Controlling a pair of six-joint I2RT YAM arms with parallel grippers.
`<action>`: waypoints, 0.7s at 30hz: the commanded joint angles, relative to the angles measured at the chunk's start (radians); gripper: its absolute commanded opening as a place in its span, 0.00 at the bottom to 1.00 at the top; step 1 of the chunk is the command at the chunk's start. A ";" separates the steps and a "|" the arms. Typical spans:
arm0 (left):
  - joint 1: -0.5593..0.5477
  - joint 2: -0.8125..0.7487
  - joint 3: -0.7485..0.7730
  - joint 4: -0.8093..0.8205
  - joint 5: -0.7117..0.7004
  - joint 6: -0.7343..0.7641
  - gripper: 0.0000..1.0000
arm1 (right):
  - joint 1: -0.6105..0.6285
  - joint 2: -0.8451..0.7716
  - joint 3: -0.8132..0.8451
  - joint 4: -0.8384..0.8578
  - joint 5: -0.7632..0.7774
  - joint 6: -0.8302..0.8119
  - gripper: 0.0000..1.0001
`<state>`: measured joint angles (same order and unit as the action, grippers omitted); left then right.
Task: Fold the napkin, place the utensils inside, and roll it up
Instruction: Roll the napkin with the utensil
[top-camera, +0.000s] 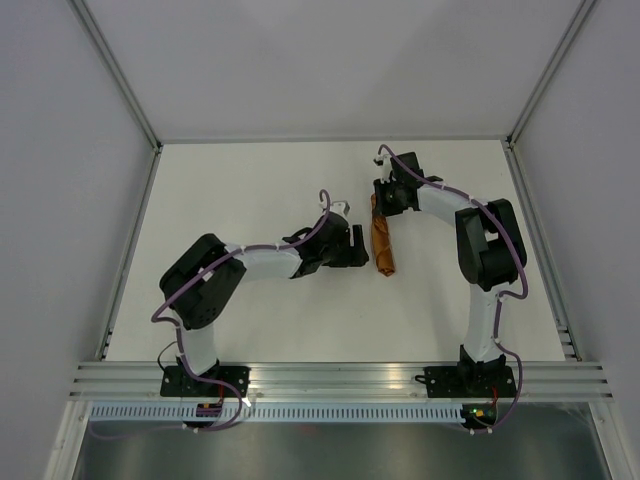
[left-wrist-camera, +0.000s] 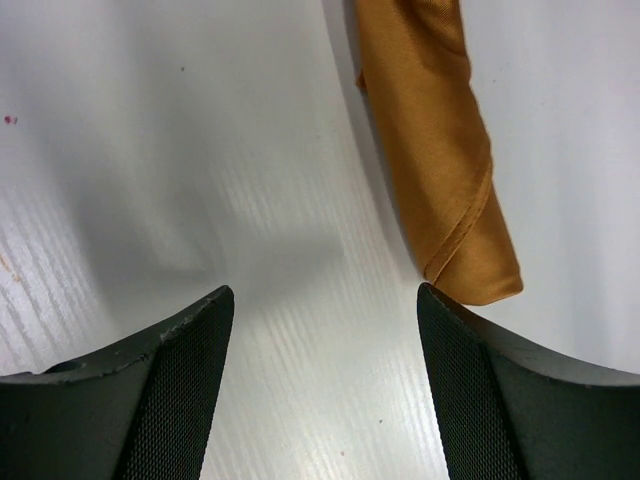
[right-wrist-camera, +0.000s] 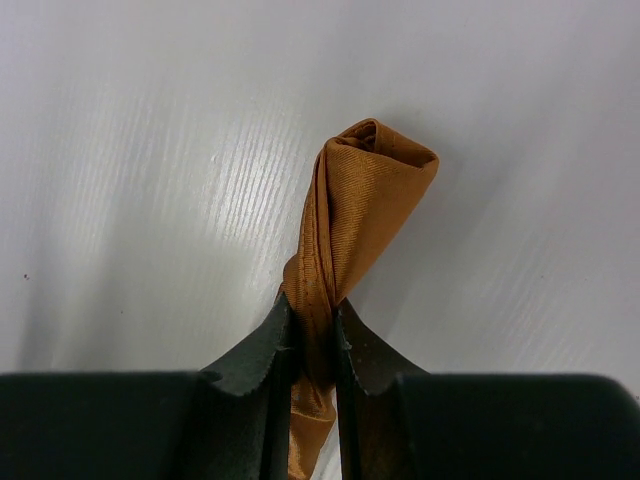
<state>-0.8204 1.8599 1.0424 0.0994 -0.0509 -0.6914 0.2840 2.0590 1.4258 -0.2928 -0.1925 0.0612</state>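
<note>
The rust-orange napkin (top-camera: 383, 245) lies rolled into a narrow tube on the white table, running from far to near. My right gripper (top-camera: 382, 203) is shut on the napkin (right-wrist-camera: 352, 210) at its far end, the cloth pinched between both fingers (right-wrist-camera: 272, 345). My left gripper (top-camera: 360, 244) stands open just left of the roll's near part. In the left wrist view the napkin (left-wrist-camera: 435, 160) lies beyond the right fingertip (left-wrist-camera: 440, 320), with only bare table between the jaws. The utensils are hidden from view.
Grey walls and aluminium rails (top-camera: 340, 378) frame the white table (top-camera: 250, 180). Both arms reach toward the table's middle, the left forearm (top-camera: 262, 262) lying low across it.
</note>
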 joint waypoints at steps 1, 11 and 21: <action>-0.003 0.021 0.076 0.032 -0.004 -0.005 0.78 | -0.002 0.036 0.015 -0.002 0.079 -0.006 0.18; -0.059 0.193 0.318 -0.089 -0.104 -0.013 0.71 | -0.002 0.030 0.019 -0.009 0.085 -0.011 0.18; -0.092 0.174 0.258 -0.110 -0.187 0.003 0.32 | -0.002 0.038 0.025 -0.019 0.087 -0.015 0.18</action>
<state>-0.9066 2.0518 1.3186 0.0246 -0.1860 -0.6941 0.2844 2.0594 1.4311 -0.2901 -0.1734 0.0605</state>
